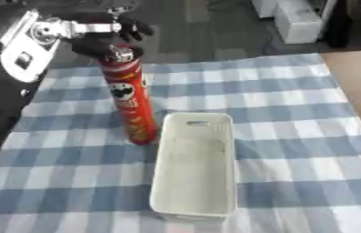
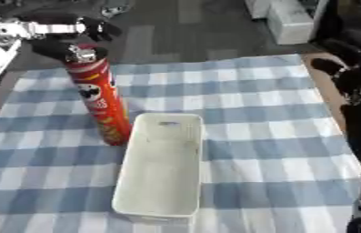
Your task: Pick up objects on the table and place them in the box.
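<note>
Left hand (image 1: 103,38) fingers open at top of tall red cylindrical crisp can (image 1: 129,98), standing just beside white rectangular plastic box (image 1: 195,168); right hand (image 2: 358,79) at table's right edge, fingers indistinct.

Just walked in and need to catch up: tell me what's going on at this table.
The robot's left hand is open at the top of a tall red chip can, which stands upright on the checked tablecloth, close beside the white box. The box looks empty. The right hand hangs idle at the table's right edge, holding nothing.
</note>
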Available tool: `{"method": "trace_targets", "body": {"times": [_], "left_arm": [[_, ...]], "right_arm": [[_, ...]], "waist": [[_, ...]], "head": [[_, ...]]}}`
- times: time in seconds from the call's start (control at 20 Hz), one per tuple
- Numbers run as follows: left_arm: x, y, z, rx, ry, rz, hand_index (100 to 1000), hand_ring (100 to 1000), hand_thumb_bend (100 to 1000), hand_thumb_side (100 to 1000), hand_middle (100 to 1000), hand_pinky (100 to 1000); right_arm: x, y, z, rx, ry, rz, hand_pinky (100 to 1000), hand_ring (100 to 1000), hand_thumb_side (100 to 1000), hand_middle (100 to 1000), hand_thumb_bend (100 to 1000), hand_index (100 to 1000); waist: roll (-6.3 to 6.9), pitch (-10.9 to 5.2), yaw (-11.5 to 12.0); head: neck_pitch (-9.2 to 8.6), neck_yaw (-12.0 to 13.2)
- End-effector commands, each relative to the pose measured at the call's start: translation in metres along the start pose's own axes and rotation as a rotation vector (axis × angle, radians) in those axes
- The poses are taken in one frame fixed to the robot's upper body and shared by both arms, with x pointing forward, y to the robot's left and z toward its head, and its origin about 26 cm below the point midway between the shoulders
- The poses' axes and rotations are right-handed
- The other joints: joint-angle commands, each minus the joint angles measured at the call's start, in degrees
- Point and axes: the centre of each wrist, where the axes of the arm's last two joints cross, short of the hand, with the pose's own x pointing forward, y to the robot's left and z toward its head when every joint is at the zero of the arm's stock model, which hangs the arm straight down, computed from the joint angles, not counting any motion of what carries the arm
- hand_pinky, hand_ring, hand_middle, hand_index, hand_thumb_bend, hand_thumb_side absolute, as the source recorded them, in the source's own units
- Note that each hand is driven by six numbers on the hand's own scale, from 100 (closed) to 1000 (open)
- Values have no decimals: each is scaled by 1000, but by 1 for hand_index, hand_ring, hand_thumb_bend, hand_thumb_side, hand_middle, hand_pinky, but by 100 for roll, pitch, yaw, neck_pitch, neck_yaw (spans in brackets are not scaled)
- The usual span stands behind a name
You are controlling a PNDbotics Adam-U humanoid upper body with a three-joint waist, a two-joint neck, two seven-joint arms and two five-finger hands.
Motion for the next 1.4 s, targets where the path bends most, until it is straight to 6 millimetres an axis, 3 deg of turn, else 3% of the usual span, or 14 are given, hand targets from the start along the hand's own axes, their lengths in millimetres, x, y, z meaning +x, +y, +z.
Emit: {"method": "trace_targets", "body": {"times": [0.05,0.3,0.45,0.65,0.8,0.95,1.1,1.4], "left_arm": [[0,13,10,-17,23,-58,1000,930,100,867,981,862],[2,11,9,-57,38,-84,1000,934,101,879,988,849],[4,11,8,-105,63,-108,1000,938,152,915,998,834],[10,16,7,-195,127,-173,1000,929,303,912,1000,704],[15,20,8,-233,175,-236,1000,931,406,895,1000,661],[18,22,8,-260,218,-286,1000,926,456,911,1000,476],[19,22,7,-276,243,-310,1000,908,482,924,997,347],[20,21,6,-283,255,-335,1000,906,484,938,992,335]], "right_arm": [[4,-3,-5,70,-49,52,872,911,524,886,100,832],[3,-3,-5,72,-51,51,872,909,524,886,100,830],[3,-3,-5,72,-53,50,873,909,524,886,100,829],[3,-2,-5,73,-51,47,879,911,525,886,100,829],[4,-2,-4,74,-49,45,882,912,525,887,100,829],[4,-3,-4,76,-46,43,886,916,526,887,100,829],[4,-3,-4,78,-44,42,890,919,526,888,100,828],[5,-4,-3,82,-38,41,894,923,526,888,100,828]], "waist": [[-11,-50,13],[-14,-45,12],[-18,-45,6],[-14,-53,7],[-8,-56,7],[3,-57,3],[14,-55,-1],[38,-49,-12]], "head": [[-27,-13],[-16,-25],[1,-33],[19,-43],[18,-49],[17,-52],[20,-54],[26,-59]]}}
